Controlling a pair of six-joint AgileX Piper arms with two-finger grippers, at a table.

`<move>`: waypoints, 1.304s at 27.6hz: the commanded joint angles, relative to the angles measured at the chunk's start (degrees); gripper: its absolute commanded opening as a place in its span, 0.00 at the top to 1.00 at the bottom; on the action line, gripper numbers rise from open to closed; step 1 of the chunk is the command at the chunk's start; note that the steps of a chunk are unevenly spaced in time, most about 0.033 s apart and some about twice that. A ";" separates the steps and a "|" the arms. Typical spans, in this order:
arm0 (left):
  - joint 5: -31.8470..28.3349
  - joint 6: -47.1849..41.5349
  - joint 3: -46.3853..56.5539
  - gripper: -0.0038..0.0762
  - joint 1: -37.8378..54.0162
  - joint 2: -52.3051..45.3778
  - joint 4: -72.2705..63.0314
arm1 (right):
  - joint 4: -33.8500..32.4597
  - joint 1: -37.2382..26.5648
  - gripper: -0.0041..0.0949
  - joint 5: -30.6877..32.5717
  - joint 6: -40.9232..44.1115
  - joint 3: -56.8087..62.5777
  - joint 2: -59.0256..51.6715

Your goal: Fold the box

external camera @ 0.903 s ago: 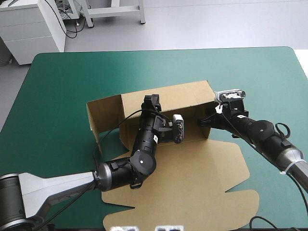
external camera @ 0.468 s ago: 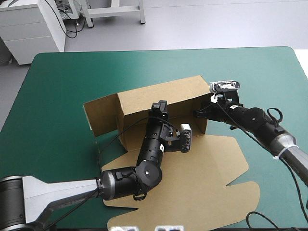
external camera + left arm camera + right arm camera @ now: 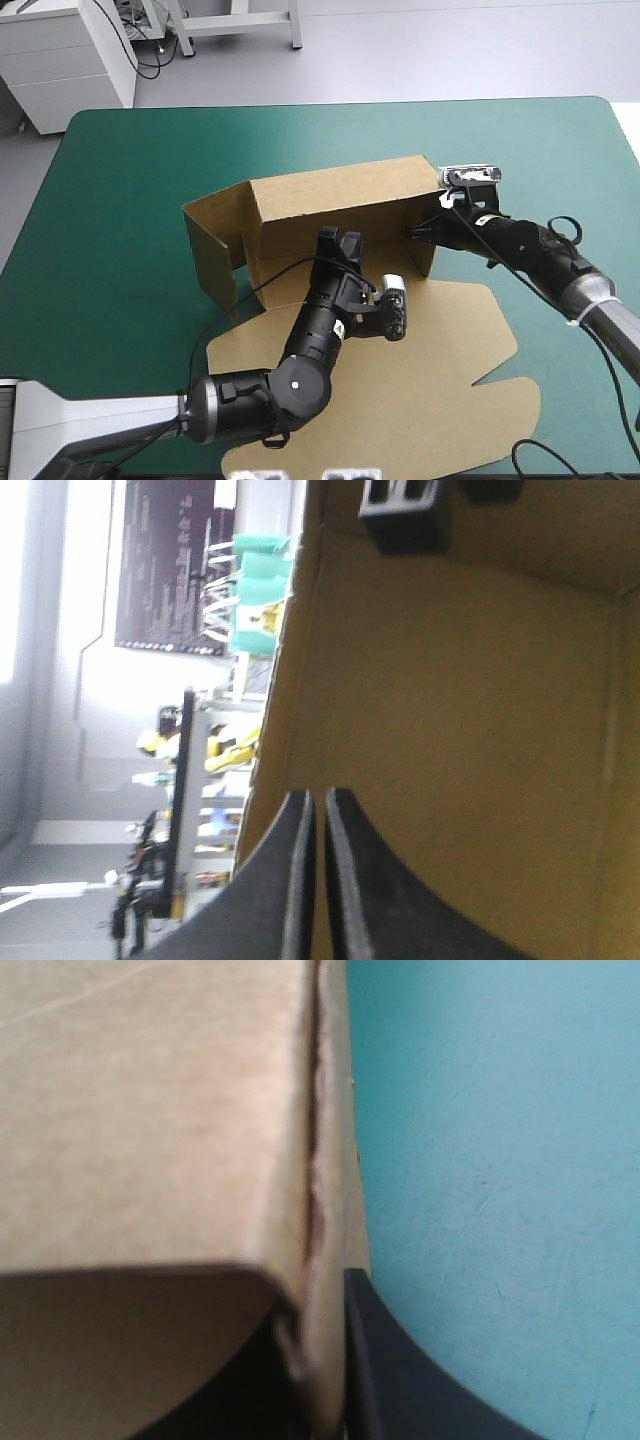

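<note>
Since the earlier frames the outer part of the left end panel (image 3: 212, 255) has bent toward the near edge, the rest still splayed outward, and the left gripper (image 3: 338, 236) has backed away from the back wall (image 3: 340, 200) – its fingers pressed almost together, no board visibly caught between them. The right gripper (image 3: 411, 232) still pinches the right end wall (image 3: 427, 255). The box (image 3: 300, 205) sits mid-table on the teal-green cover (image 3: 150, 150) with its lid (image 3: 450, 350) flat on the near side – I'd say the left corner is forming, nothing tucked yet
</note>
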 commanded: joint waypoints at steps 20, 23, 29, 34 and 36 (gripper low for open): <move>-16.80 30.12 -1.64 0.94 23.67 -25.77 -64.07 | -11.58 -0.02 0.98 10.05 11.04 -3.73 -0.16; -17.05 45.32 -1.64 0.94 33.27 -28.84 -82.38 | -12.44 -0.02 0.98 10.39 11.89 -3.73 -0.16; -11.17 61.59 -1.64 0.93 51.94 -33.15 -112.19 | -12.44 -0.02 0.98 11.25 12.01 -3.73 -0.16; 0.36 74.62 -1.64 0.93 72.99 -36.05 -131.63 | -12.44 -0.02 0.98 11.86 11.90 -3.73 -0.16; 6.10 78.34 -1.64 0.93 81.12 -36.79 -135.82 | -12.59 -0.02 0.98 12.20 11.90 -3.73 -0.16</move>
